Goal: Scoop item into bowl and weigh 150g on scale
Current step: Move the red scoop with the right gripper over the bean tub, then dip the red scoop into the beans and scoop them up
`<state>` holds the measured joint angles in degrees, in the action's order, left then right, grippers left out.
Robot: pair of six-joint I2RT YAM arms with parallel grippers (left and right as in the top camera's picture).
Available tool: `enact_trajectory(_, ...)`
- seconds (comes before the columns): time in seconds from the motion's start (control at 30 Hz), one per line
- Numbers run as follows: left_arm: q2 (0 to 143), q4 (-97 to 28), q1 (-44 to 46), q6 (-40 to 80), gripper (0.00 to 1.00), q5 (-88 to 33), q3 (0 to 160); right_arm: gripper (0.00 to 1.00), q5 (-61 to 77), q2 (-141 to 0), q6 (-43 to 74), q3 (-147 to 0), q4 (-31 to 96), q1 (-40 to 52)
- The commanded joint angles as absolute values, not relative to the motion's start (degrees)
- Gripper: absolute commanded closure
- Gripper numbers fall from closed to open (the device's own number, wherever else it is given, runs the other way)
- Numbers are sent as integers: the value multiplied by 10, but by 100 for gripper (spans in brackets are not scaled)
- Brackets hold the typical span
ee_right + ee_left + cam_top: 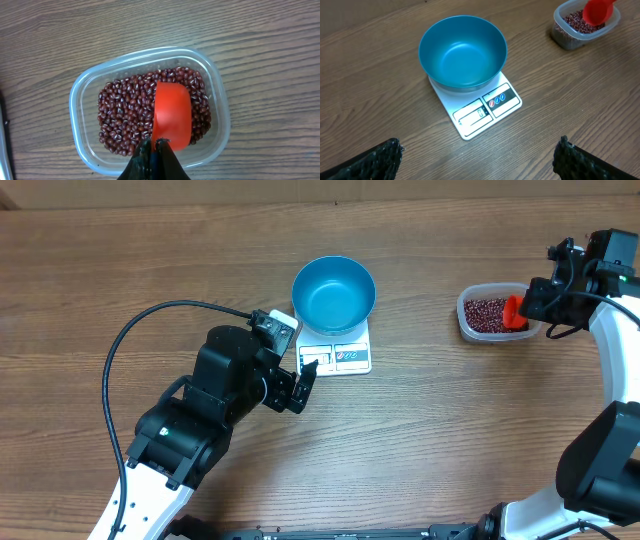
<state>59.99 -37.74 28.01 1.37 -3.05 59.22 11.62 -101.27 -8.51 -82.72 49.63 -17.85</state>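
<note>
"So, which step now?"

"Scooping. The right gripper (152,150), jaws pinched tight on the red scoop (171,115), holds it over the beans (120,115) in the clear tub (80,100). Next it must dig, lift level and carry to the empty bowl (333,293) on the scale (345,358)."

"And the left gripper (303,385)?"

"Spread wide, holding nothing. The right wrist view shows that pinch."

The bowl (333,293) sits on the scale (347,359) at the middle of the table (150,260); well to the right, a tub (462,310) holds the beans (487,314), a scoop (514,312) over them.
</note>
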Motion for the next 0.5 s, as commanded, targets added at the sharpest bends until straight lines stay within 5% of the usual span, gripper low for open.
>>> enact_trajectory(0.0,592,-377,277,19,0,-39,591,96,113,-1019,-96,-840,490,-177)
enact_trajectory(0.47,592,-377,277,19,0,-39,591,97,100,-1019,-96,-835,489,-177)
